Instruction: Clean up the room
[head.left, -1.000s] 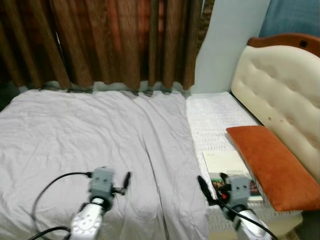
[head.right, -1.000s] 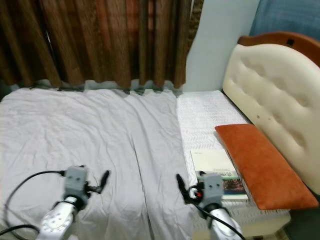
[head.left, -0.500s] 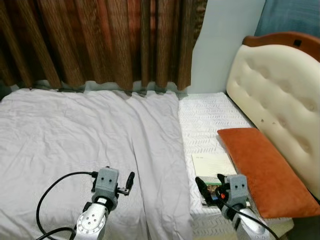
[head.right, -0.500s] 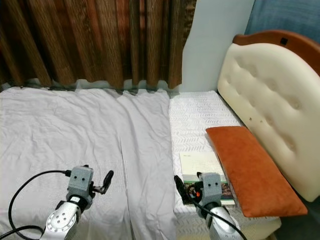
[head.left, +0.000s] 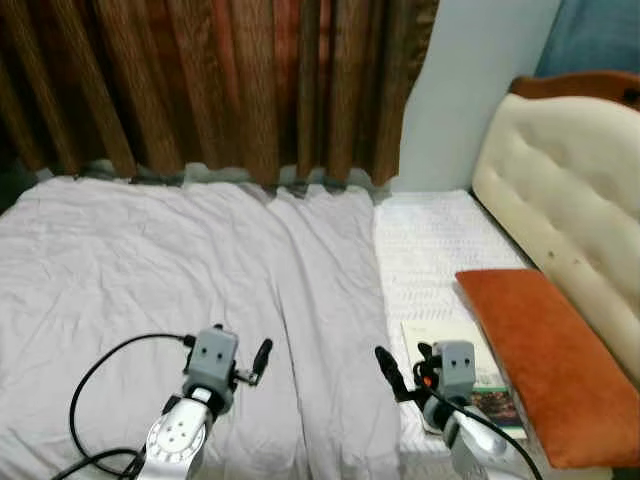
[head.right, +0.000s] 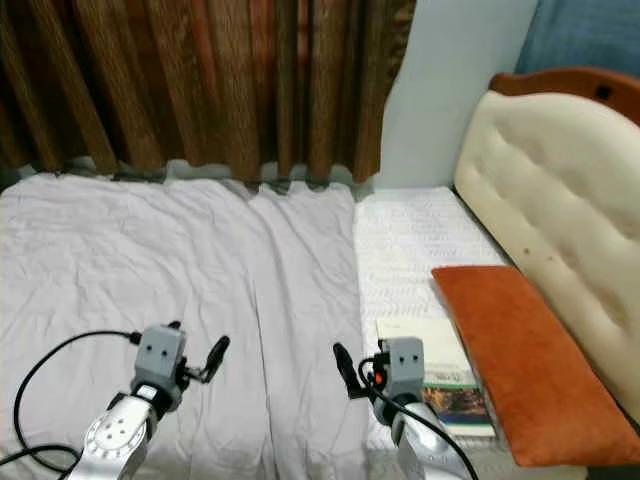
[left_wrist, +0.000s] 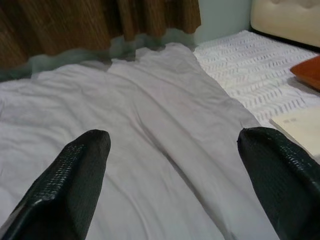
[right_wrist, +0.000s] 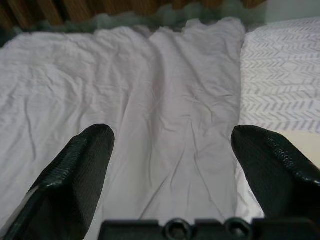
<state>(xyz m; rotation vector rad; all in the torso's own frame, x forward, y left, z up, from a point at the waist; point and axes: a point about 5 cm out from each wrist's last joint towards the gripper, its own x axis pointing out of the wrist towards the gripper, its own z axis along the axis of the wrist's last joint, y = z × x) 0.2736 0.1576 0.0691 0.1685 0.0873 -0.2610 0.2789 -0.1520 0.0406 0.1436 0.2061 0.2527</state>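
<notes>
- The pale book with a dark picture on its lower cover (head.left: 462, 372) is lying flat on the white patterned mattress (head.left: 430, 250), touching the long edge of the rust-orange rectangular cushion (head.left: 555, 365) that is resting by the cream tufted headboard (head.left: 560, 210).
- The book's long axis is running away from the robot, toward the brown curtains (head.left: 200, 90), about parallel with the cushion.
- The right pincer (head.left: 392, 372) is hovering over the edge of the wrinkled light grey blanket (head.left: 150, 270), with the book just beside it on the robot's right; its two black fingers (right_wrist: 85, 165) are standing wide apart and holding nothing.
- The left pincer (head.left: 258, 360) is hanging over the middle of the blanket, well apart from the book; its fingers (left_wrist: 75, 170) are also spread apart and empty.
- So the right arm is clearly the nearer one, and I think the next move is asking it to come down to the blanket's near edge, left of the book.
- Compared with half a second ago, the whole view is shifting a little, so the camera is moving; the right pincer is now sitting more over the blanket, and the book is staying where it was.
</notes>
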